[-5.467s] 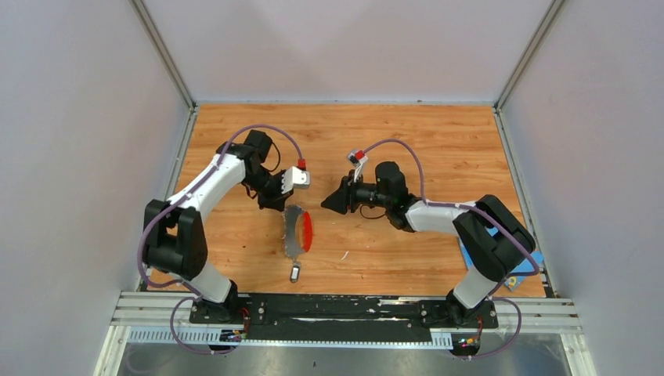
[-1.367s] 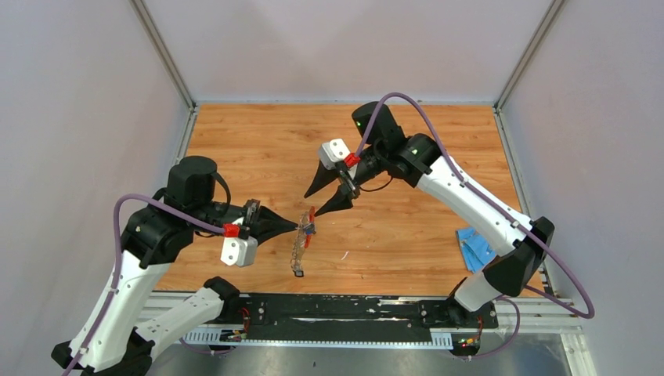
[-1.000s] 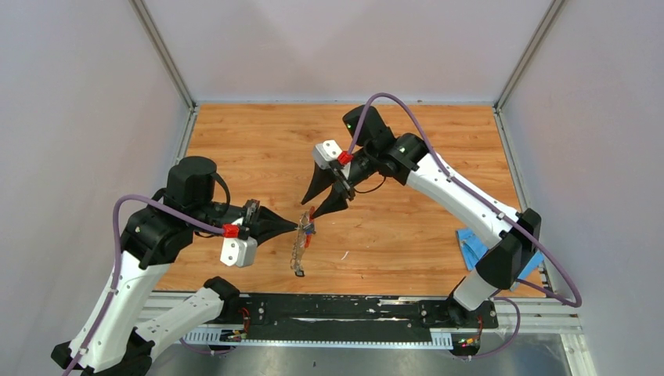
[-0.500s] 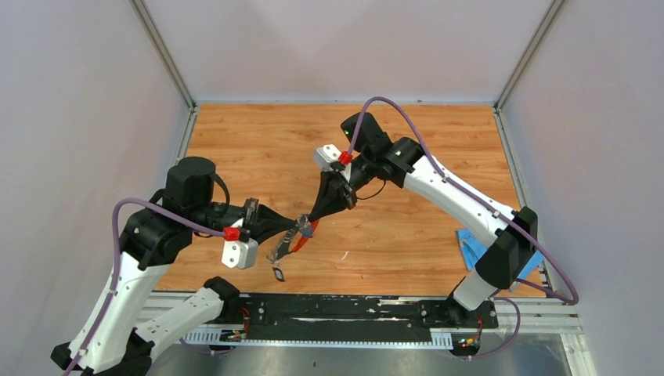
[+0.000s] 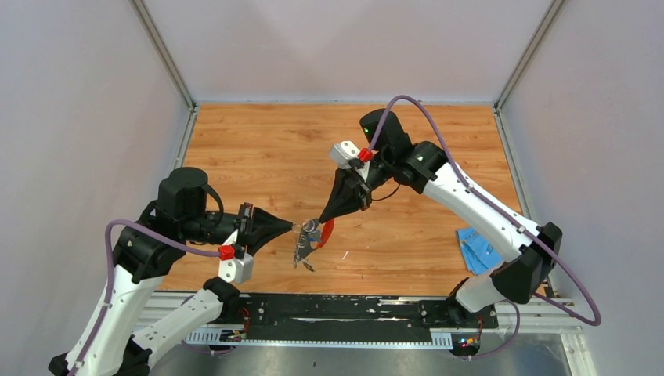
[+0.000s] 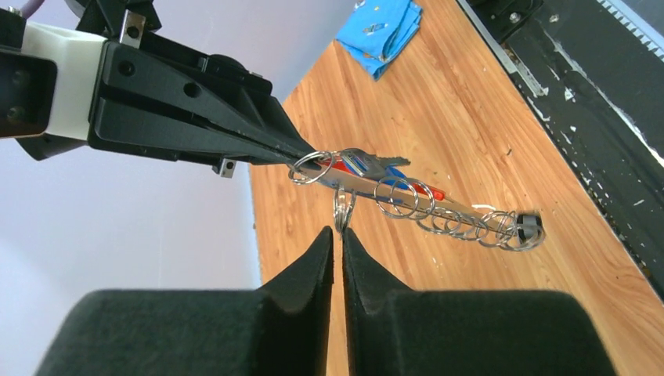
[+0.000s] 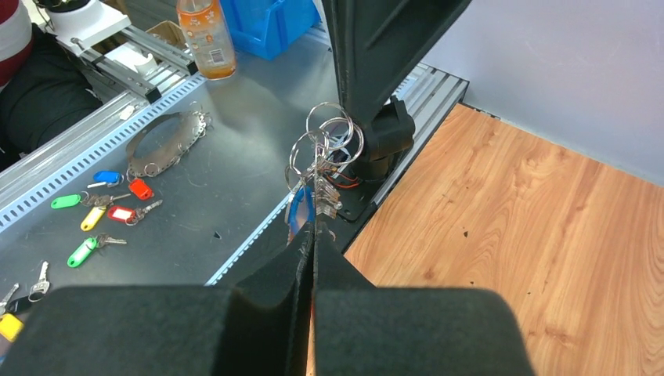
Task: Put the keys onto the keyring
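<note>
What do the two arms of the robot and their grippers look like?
Both arms have white links and black joints; see the left arm and the right arm. A purple cable loops along each. The left gripper and right gripper are black and taper to a point. Each wrist bears a white box with a red part.

The right gripper has its black fingers pressed together on the keyring, a bunch of silvery rings with some blue low down. The left gripper tapers to the rings from the side. The wooden table lies to the right; coloured key tags dot a metal bench on the left.
</note>
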`<state>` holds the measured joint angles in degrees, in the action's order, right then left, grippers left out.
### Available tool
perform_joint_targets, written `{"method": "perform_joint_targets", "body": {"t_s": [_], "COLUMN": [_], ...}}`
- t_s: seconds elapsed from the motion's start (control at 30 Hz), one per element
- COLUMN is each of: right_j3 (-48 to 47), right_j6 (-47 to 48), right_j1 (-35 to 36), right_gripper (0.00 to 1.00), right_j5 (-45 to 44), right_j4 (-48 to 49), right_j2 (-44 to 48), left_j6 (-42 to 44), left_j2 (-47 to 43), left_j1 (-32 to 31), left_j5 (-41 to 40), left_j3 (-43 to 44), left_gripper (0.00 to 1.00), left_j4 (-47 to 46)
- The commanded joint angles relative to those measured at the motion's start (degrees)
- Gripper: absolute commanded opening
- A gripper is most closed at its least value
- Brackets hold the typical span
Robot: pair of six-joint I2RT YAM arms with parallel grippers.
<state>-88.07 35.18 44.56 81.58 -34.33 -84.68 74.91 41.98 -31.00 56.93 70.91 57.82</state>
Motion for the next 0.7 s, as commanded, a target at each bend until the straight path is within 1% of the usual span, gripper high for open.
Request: {"method": "perform_joint_targets", "body": {"t_s": [0.0,0.1,0.23,0.37,0.47,0.53,0.67], "right_j3": [1.4,2.6,4.3,5.9,6.2,6.2,5.8], "right_j6": [-4.8,-7.3,-10.1,-12.9,-14.5,-15.5,-17.4], "right_j1": [-0.7,-0.6,-0.6,-0.3,-0.2,-0.1,0.0], "right_gripper": [0.0,0.0,0.0,0.0,0.0,0.0,0.0], "right_j5": [0.4,-0.3,-1.2,-2.7,-4.0,-5.0,-8.2], "right_j4": [3.6,5.2,8.3,11.6,13.1,13.7,14.2], "right_j2": [2.5,3.1,4.1,4.8,5.1,5.1,5.3], "left_j6": [0.6,-0.4,-2.1,-2.1,-1.7,0.3,11.2], "left_j2": [-0.4,-0.5,0.0,1.1,2.0,2.2,2.2], "left_j1": [-0.4,-0.4,-0.4,-0.4,-0.4,-0.4,-0.4], "left_j5": [-0.4,-0.3,0.0,-0.2,0.4,0.5,-2.5], "left_j3": [0.0,0.8,2.6,4.8,5.3,4.5,1.8], "left_gripper": [0.14,0.21,0.36,0.45,0.47,0.46,0.41], "left_j4": [-0.8,-0.8,-0.8,-0.8,-0.8,-0.8,-0.8]}}
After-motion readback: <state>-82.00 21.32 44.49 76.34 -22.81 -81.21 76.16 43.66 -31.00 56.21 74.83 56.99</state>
